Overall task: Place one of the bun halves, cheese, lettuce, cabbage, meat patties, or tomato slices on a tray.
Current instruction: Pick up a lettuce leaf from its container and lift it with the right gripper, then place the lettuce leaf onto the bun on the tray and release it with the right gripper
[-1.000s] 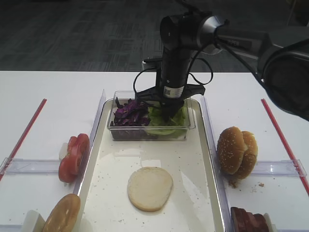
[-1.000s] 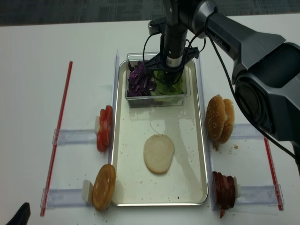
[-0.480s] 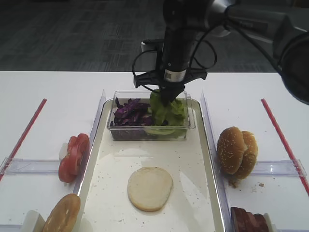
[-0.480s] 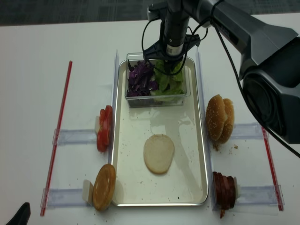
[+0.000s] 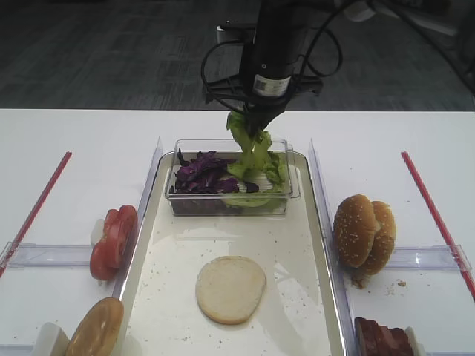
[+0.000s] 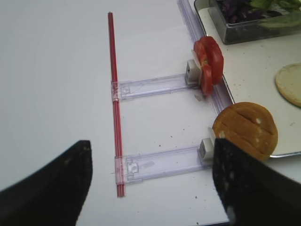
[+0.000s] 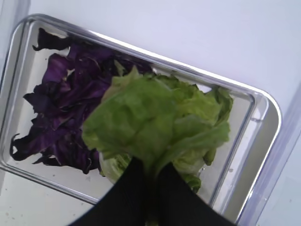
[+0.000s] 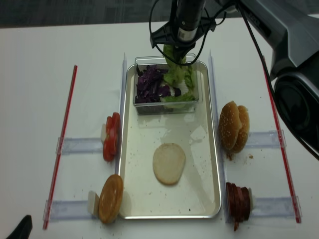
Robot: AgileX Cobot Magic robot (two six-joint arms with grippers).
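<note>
My right fingers (image 5: 256,119) pinch a lettuce (image 5: 256,152) leaf at upper centre, dangling above the clear box (image 5: 230,204) on the tray (image 5: 297,252); my left fingers (image 6: 141,188) are spread

Right tool (image 5: 254,126) risen from clear box (image 5: 231,206) at tray's (image 5: 321,245) far end, jaws clamped on lettuce (image 5: 252,152), leaves now dangling above box.
</note>
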